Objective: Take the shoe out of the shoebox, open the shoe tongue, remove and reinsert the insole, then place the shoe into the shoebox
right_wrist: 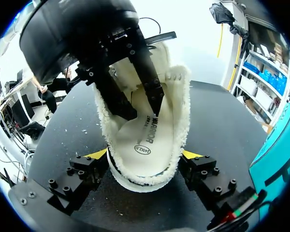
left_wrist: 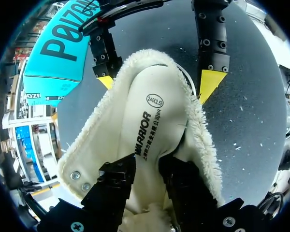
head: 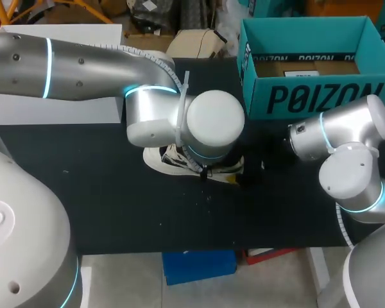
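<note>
From above, the shoe lies on the table, out of the box. The box stands well apart, at the back right. The shoe's long way runs side to side. The left arm comes in from the left, and its big wrist hangs right over the shoe and hides most of it. The right arm comes in low from the right, near the shoe's right end. Only a little of each gripper shows from here.

From the left wrist, the left gripper is down inside the shoe. Its fingers are close together and seem ready to pinch the near end of the insole from two sides. The insole runs straight ahead from it, toward the right gripper at the shoe's far end. That gripper's yellow tips stand wide apart, one on each side of the shoe, touching its fluffy edge.

From the right wrist, the right gripper has the end of the shoe between its wide-apart tips, so it holds the shoe. The shoe runs straight away from it. The left gripper comes down from above into the shoe, a bit farther along.

The next move looks like pulling the insole out. The left gripper should close on it, then lift up and back along the shoe's long way, away from the right gripper, which holds the shoe down.
</note>
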`<state>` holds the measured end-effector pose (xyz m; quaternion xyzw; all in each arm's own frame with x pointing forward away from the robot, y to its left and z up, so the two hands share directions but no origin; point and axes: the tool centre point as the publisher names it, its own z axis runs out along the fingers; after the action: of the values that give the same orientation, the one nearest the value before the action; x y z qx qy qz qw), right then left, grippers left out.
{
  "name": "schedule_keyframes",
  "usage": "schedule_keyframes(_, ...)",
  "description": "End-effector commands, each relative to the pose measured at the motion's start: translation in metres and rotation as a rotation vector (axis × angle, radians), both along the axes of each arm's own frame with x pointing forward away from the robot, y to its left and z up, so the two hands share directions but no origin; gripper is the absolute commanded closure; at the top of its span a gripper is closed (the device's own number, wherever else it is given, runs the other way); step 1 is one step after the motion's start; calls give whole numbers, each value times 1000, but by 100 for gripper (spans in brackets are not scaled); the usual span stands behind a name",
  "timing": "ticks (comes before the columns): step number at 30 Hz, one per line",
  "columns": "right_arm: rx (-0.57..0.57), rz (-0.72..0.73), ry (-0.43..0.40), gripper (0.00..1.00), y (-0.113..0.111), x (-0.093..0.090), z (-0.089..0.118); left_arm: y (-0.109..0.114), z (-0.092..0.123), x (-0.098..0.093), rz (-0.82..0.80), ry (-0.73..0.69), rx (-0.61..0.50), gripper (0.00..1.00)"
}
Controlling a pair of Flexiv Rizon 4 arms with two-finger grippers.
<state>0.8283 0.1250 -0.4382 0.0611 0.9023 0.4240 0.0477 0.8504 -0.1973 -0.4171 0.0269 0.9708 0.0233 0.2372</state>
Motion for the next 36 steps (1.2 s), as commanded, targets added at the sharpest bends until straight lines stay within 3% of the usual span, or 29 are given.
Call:
schedule_keyframes(1, -3, 0, 2, 100, 0, -2, -4, 9, -71, 41, 6, -37, 17, 67)
schedule_keyframes(12, -3, 0, 2, 100, 0, -2, -4, 8, -82, 53, 1, -50, 40, 69)
schedule_keyframes(13, -3, 0, 2, 100, 0, -2, -4, 8, -83, 54, 1, -51, 40, 76)
schedule_keyframes(15, -3, 0, 2, 100, 0, -2, -4, 8, -83, 54, -13, -35, 21, 100)
schedule_keyframes(20, -3, 0, 2, 100, 0, -2, -4, 11, -72, 47, -47, 30, -29, 100)
schedule_keyframes(26, -3, 0, 2, 100, 0, -2, -4, 22, -46, 34, -138, 241, -113, 100)
schedule_keyframes(36, -3, 0, 2, 100, 0, -2, -4, 7, -25, 3, -253, 492, -44, 100)
